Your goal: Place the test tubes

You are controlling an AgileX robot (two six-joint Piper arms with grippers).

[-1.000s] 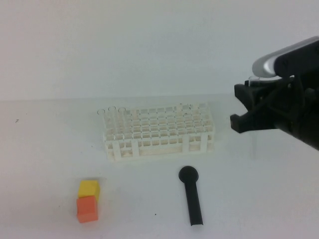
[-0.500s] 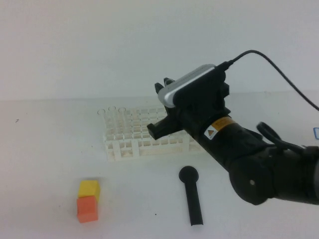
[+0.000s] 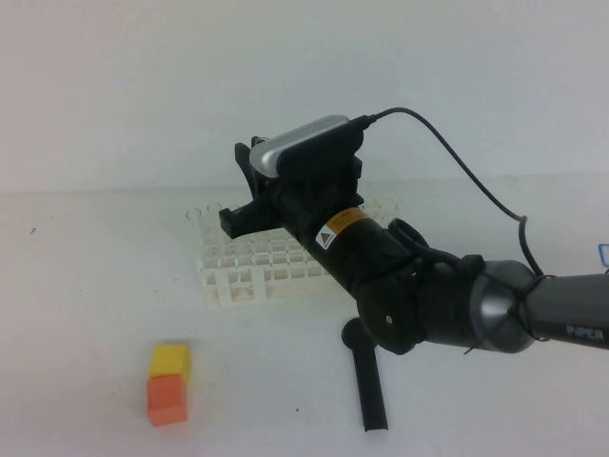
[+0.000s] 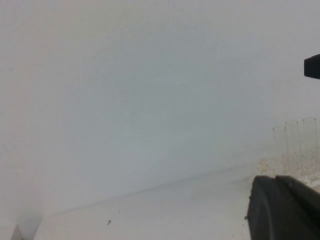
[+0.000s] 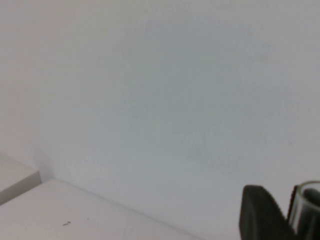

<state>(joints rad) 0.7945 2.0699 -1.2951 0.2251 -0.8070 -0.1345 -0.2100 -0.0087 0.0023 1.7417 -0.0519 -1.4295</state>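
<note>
1. A clear test tube point(image 5: 307, 206) is clamped in the right gripper point(image 3: 249, 190). The right wrist view shows its glass rim hard against one black finger point(image 5: 260, 216), so the claw is grasping the tube. In the high view the arm hides the tube.
2. That gripper hangs above the far-left part of the white rack point(image 3: 249, 278), which stands mid-table point(image 3: 76, 314). I judge it is held there to line the tube up over a free hole.
3. A few racked tubes point(image 3: 211, 221) stand upright in the rack's far-left corner, so the next free holes probably lie just beside them.
4. The left gripper point(image 4: 285, 210) shows only in its own wrist view, low and looking towards those tubes. I cannot tell whether it is released or clenched. It seems parked, out of the working arm's way.
5. Nearer than the rack lies a black tool point(image 3: 367, 386). Further left a yellow block point(image 3: 169, 359) touches an orange block point(image 3: 166, 400), both well apart from the rack.
</note>
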